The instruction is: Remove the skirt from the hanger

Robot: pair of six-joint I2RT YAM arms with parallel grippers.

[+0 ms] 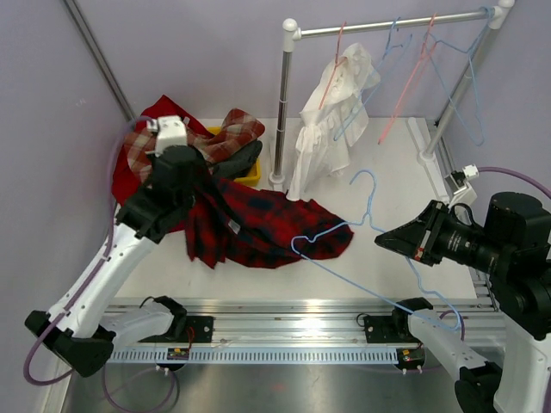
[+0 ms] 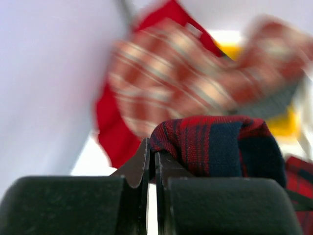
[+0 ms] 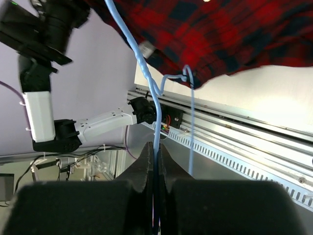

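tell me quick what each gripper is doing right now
left gripper: closed, holding the plaid skirt
right gripper: closed, holding the blue hanger

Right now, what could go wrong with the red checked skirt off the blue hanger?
1. The skirt is off the blue hanger, but could still snag on a bend of it. Pulling might stretch the cloth or bend the thin wire.
2. The left gripper pinches only a small fold of the skirt, which could slip out.
3. The right gripper clamps a single wire, so the hanger might twist in its grip.
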